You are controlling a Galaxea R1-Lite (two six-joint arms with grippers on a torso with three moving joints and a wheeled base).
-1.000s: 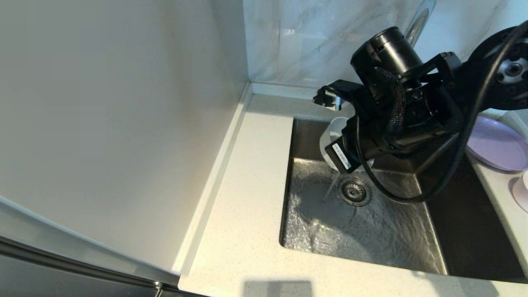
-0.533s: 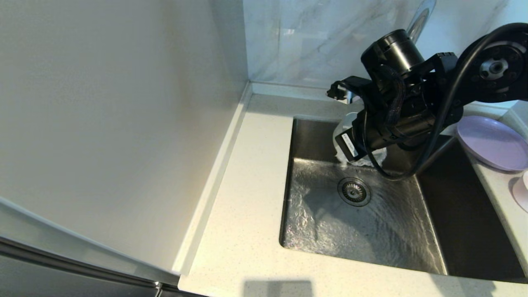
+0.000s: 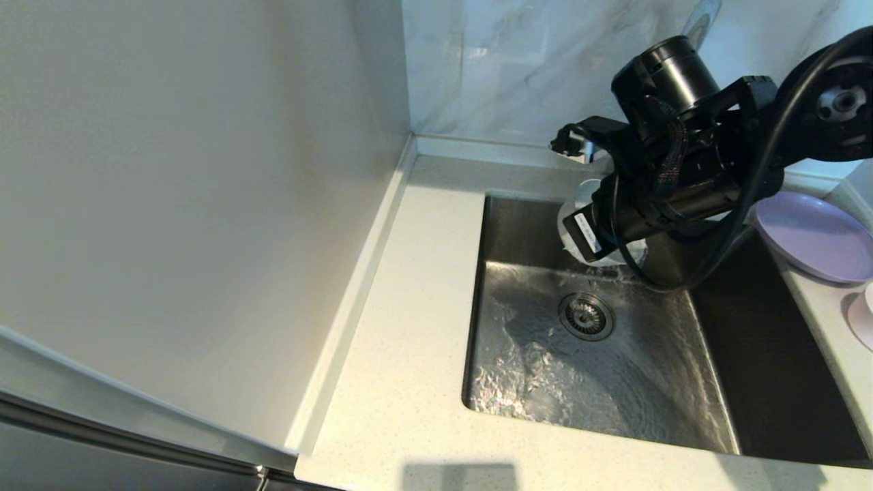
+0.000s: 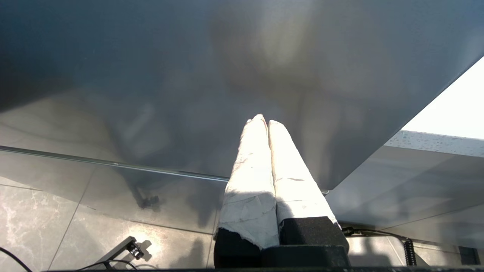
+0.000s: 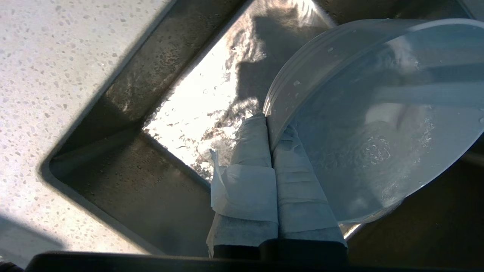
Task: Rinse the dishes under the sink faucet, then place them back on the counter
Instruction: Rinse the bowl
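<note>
One dish, a pale bowl-like cup (image 5: 374, 124), is being rinsed over the sink (image 3: 593, 382), the right gripper (image 5: 270, 132) pinching its rim with both fingers clamped on the wall while water is swirling inside it. The lavender plate (image 3: 815, 235) is sitting on the counter (image 3: 409, 341) to the right, and the left gripper (image 4: 264, 124), fingers pressed together, is hanging parked below. Next, I judge, the cup is needing to be tipped empty and carried to the counter.

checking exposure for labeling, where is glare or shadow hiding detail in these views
Head view: sunlit ripples glare on the sink floor, its right side in deep shadow. Right wrist view: blown-out water beside the cup, pinched at its rim by the right gripper. Left wrist view: the left gripper has overexposed fingers against a dim panel.
</note>
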